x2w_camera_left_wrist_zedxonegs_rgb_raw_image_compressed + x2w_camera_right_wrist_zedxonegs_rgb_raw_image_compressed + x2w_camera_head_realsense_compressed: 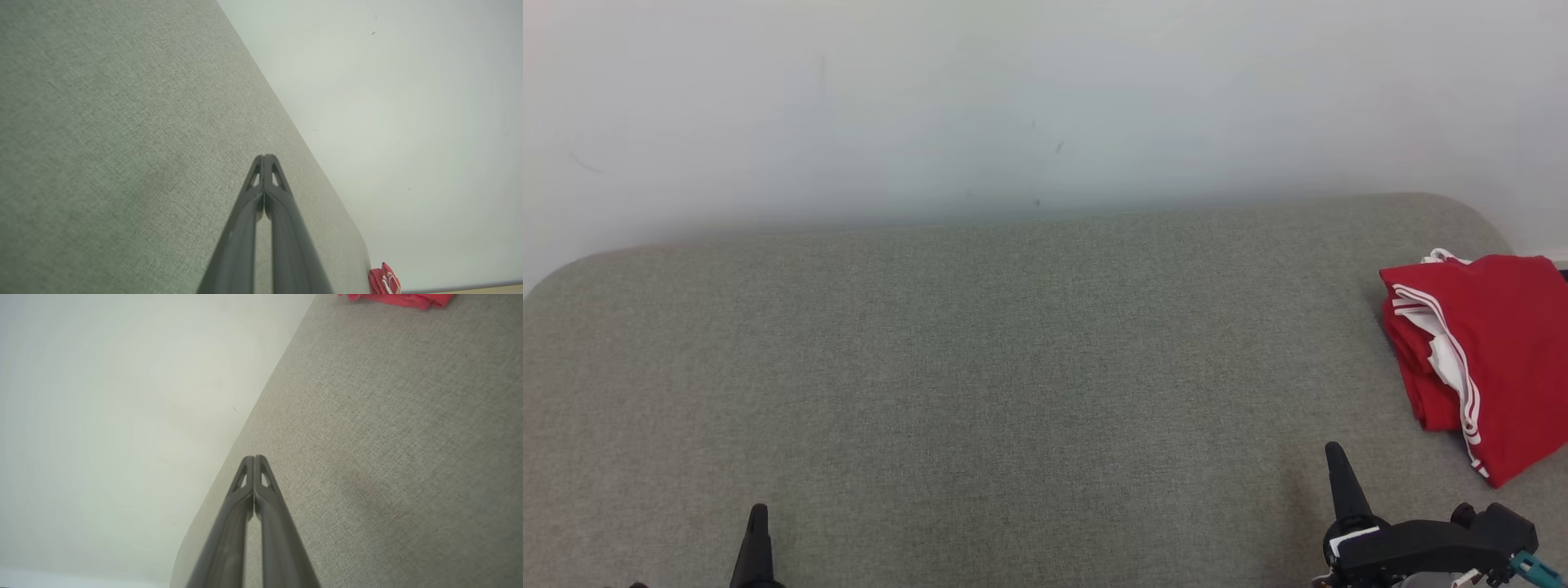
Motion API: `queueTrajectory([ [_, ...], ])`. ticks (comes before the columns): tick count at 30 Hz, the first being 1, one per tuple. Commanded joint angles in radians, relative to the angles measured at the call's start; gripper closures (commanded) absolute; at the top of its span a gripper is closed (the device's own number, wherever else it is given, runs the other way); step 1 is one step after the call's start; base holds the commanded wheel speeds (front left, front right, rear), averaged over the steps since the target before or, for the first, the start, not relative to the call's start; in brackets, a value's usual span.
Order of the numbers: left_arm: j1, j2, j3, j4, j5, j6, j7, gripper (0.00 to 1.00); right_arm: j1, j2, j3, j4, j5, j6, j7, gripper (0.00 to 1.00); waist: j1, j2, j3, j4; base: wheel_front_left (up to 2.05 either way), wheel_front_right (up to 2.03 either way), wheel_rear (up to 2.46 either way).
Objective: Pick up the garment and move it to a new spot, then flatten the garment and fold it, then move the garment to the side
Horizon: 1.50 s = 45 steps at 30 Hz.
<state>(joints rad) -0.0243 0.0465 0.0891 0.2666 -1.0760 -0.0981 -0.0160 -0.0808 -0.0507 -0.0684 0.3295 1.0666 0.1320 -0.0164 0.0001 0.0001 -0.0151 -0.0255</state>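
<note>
The garment is red with white stripes and lies folded at the far right of the grey fabric surface. Small red parts of the garment also show at the edges of both wrist views. My left gripper sits at the lower left, shut and holding nothing, fingertips pressed together. My right gripper stands at the lower right, a short way in front and left of the garment, also shut with nothing in it.
A pale wall runs along the far edge of the grey surface. The surface has rounded far corners. The wide middle stretch of fabric lies bare between the two grippers.
</note>
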Motion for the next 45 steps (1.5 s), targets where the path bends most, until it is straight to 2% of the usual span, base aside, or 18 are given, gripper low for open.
queueTrajectory([
  [1, -0.020, 0.004, 0.003, -0.013, -0.026, -0.008, 0.003, 1.00, -0.017, 0.000, -0.003, -0.015, 0.020, -0.001, 0.005, 1.00, 0.0000, -0.0001, 0.000, 0.000, 0.00, 0.00, 0.00],
  [30, -0.061, 0.005, 0.016, -0.019, -0.312, -0.023, 0.076, 1.00, -0.025, 0.001, -0.028, -0.055, 0.313, -0.002, 0.077, 1.00, 0.0000, -0.0001, 0.009, 0.013, 0.00, 0.00, 0.00],
  [45, -0.075, 0.005, 0.022, -0.021, -0.423, -0.028, 0.104, 1.00, -0.028, 0.001, -0.037, -0.073, 0.429, -0.002, 0.105, 1.00, 0.0000, -0.0001, 0.013, 0.018, 0.00, 0.00, 0.00],
])
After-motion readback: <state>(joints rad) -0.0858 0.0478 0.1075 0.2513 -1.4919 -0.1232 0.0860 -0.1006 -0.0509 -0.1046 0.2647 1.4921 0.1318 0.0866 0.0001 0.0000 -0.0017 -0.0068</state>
